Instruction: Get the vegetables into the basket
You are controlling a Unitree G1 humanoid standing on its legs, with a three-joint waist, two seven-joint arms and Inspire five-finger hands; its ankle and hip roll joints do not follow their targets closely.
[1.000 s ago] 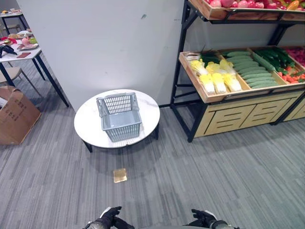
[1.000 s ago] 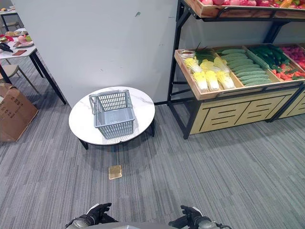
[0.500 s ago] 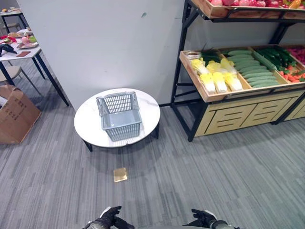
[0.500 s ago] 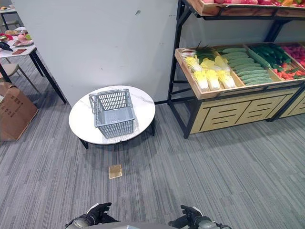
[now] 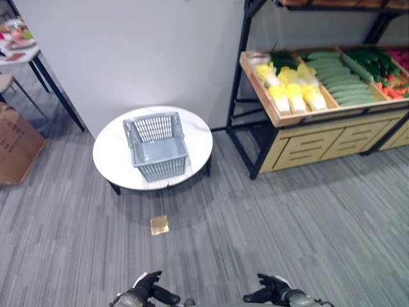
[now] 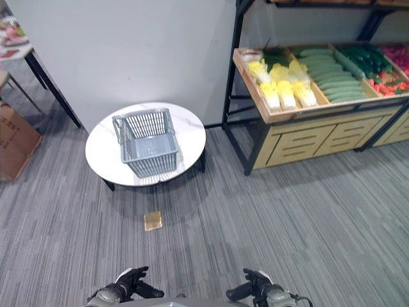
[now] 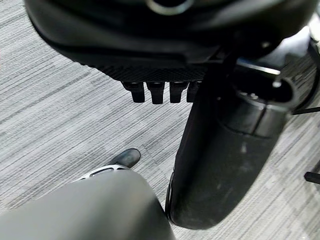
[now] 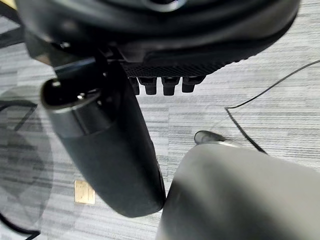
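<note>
So the grey basket (image 5: 157, 145) sits on the round white table (image 5: 110, 154), a bit toward the near side of the top, with nothing in it as far as I can see. That table is my reference for everything else.

To the right of the table stands the wooden produce stand (image 5: 307, 144) with a black metal frame. The vegetables are all in its tilted tray — yellow-white cabbages (image 5: 291, 94) at the end nearest the table, pale green cucumbers (image 5: 342, 80) just past them, then darker green ones (image 5: 374, 62) and some red-orange bits (image 5: 393, 91) farthest from the table.

On the grey carpet just in front of the table lies a small tan square (image 5: 159, 224). Off to the table's left there's a cardboard box (image 5: 16, 144).

Both hands hang low, well short of the table — left hand (image 5: 146, 293) and right hand (image 5: 271, 293). In the wrist views the fingers (image 7: 157, 91) of each have nothing in them, and both are open and empty.
</note>
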